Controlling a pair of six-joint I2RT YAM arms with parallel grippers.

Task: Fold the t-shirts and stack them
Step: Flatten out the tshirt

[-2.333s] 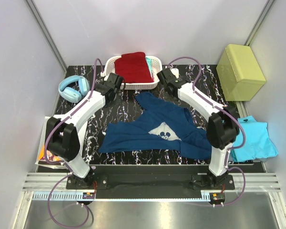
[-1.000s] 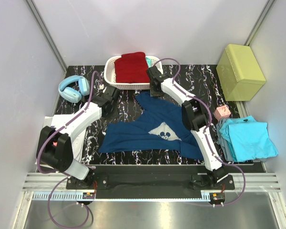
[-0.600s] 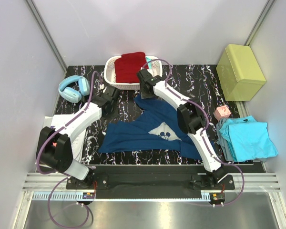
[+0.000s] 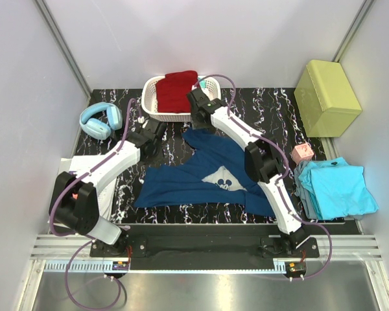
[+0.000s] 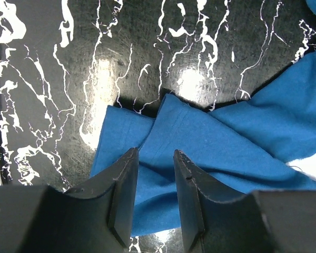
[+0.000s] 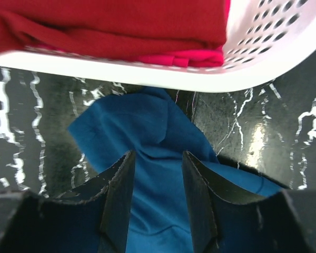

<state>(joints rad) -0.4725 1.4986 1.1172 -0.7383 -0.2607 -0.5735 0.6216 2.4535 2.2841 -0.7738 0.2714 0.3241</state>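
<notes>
Nearest, at the lower centre of the top view, the navy blue t-shirt (image 4: pixel 201 184) is spread unfolded on the black marbled table (image 4: pixel 279 110), with its white print (image 4: pixel 222 178) turned upward. At the lower right, the turquoise t-shirts (image 4: pixel 337 188) are piled at the table's edge, and a small pink box (image 4: pixel 303 153) is set just beside them.

Further up, the left gripper (image 4: pixel 150 137) is placed left of the shirt's upper part. In the left wrist view, this gripper (image 5: pixel 155 155) is seen with its 2 fingers a narrow gap apart above a folded navy edge (image 5: pixel 226 142); nothing is pinched between them.

The right gripper (image 4: pixel 198 115) is held at the shirt's far tip. In the right wrist view its (image 6: pixel 158 155) 2 fingers are likewise parted, over bunched navy cloth (image 6: pixel 147 132), and nothing is gripped.

Just beyond, the white basket (image 4: pixel 149 97) is seen with the dark red t-shirt (image 4: pixel 178 91) folded inside. Blue headphones (image 4: pixel 100 120) are laid at the upper left, and a yellow-green box (image 4: pixel 326 97) is set at the upper right.
</notes>
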